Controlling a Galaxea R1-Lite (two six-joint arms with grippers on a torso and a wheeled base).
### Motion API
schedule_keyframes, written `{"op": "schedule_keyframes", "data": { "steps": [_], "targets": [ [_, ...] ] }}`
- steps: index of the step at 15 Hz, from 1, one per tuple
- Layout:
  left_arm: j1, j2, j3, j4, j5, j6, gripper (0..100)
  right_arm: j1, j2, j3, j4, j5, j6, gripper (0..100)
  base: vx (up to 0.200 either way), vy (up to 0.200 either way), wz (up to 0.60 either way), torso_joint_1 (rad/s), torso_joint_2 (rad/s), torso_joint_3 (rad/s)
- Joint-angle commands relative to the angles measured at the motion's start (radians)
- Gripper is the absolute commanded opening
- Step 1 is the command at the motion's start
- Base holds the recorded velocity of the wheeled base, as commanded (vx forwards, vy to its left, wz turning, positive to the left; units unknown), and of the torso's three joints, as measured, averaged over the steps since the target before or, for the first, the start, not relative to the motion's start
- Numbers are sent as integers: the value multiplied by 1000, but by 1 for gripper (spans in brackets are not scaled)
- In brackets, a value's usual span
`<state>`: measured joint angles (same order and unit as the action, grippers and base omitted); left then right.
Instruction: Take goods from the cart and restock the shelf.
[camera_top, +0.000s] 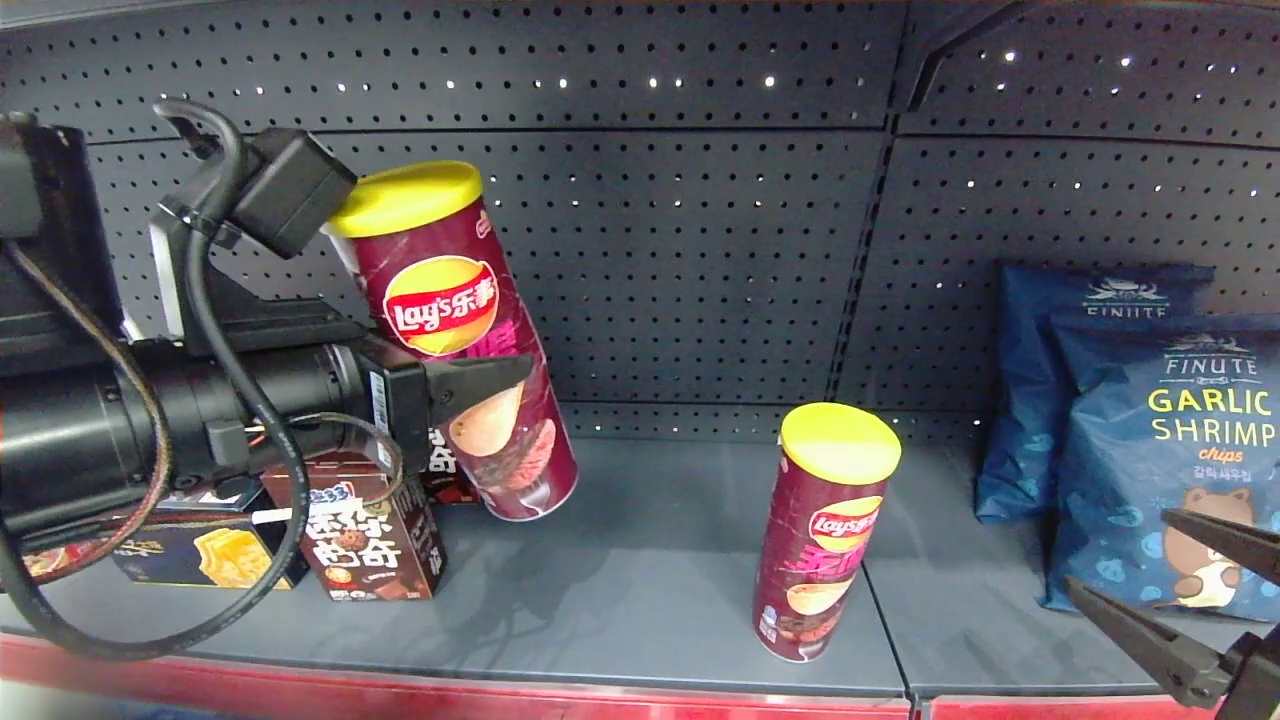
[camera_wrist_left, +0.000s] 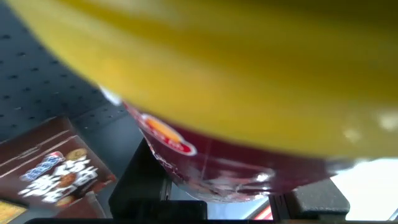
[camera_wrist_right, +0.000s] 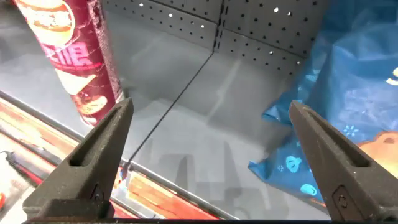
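Left tool (camera_top: 490, 400) clamps a tilted chip can (camera_top: 450, 330) over the shelf (camera_top: 640, 580)!
Right tool (camera_top: 1117, 550) gapes wide beside the blue bags (camera_top: 1160, 440); a second can (camera_top: 820, 530) stands mid-shelf.

I count two maroon cardboard crisp tubes with yellow plastic lids: left tube (camera_top: 455, 330), right tube (camera_top: 820, 540). Two blue foil snack bags, right side: far bag (camera_top: 1040, 400), near bag (camera_top: 1160, 470). One brown cardboard biscuit box (camera_top: 375, 545). Maybe a second brown box (camera_top: 440, 468) behind it, mostly hidden. One dark flat box (camera_top: 200, 558), far left.
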<state>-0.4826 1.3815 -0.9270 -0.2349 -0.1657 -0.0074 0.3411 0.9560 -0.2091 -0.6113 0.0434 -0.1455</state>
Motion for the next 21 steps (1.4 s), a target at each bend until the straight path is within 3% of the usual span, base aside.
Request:
{"op": "schedule_keyframes", "data": {
  "steps": [1,6,9,12,19,21],
  "targets": [
    [1,18,-13,11,0,1,0,3,29,-3,-1,4,7,100,0,0,0,0,0,0],
    [4,125,-58,5,-14,3,0,1,47,-6,13,12,17,100,0,0,0,0,0,0],
    [2,182,-153,109,-31,9,0,-2,47,-6,19,9,23,100,0,0,0,0,0,0],
    [-13,280,-208,22,-40,9,0,-2,46,-16,54,10,26,100,0,0,0,0,0,0],
    [-22,488,-414,63,-187,3,0,-17,37,-1,51,15,43,100,0,0,0,0,0,0],
    [-21,551,-477,49,-193,1,0,-19,40,-7,50,15,43,100,0,0,0,0,0,0]
  ]
}}
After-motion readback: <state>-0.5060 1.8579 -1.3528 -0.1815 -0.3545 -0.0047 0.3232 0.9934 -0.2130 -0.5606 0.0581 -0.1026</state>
